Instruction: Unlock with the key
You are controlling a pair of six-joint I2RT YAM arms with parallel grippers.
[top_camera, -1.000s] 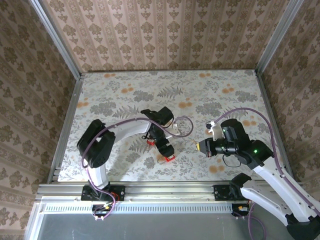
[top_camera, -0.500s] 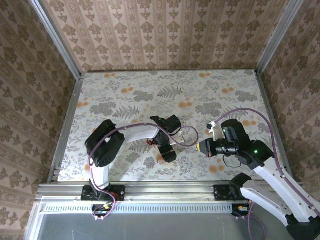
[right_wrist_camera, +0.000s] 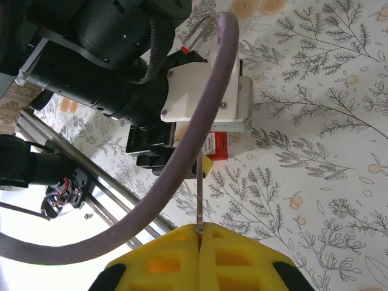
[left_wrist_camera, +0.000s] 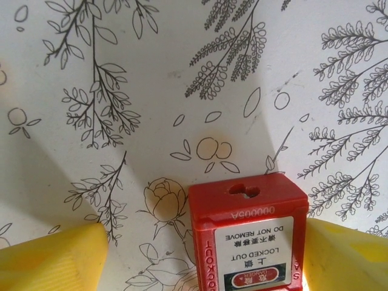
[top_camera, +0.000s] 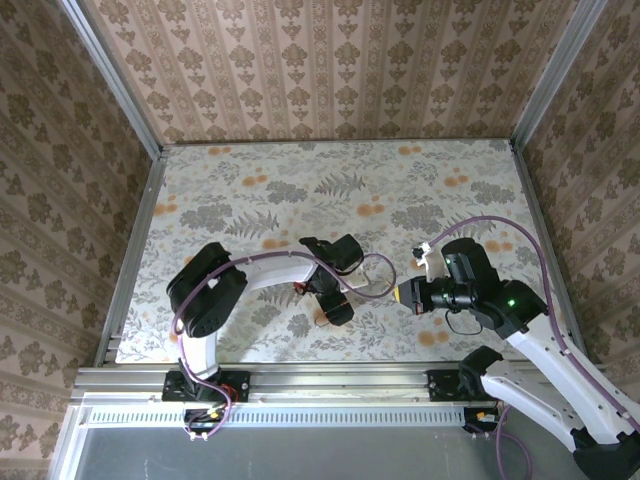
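Tabletop: pale floral print, grey ferns, orange blossoms. Walls: brown striped damask on three sides. Aluminium rail runs along the near edge. Left fingers are spread wide, straddling the red padlock on the print. Right fingers are pinched tight on the key, blade sticking out above the tabletop.

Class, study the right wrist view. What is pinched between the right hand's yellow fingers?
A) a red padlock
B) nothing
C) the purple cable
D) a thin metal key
D: the right hand is shut on the key, whose thin dark shaft sticks straight out from between the closed jaws.
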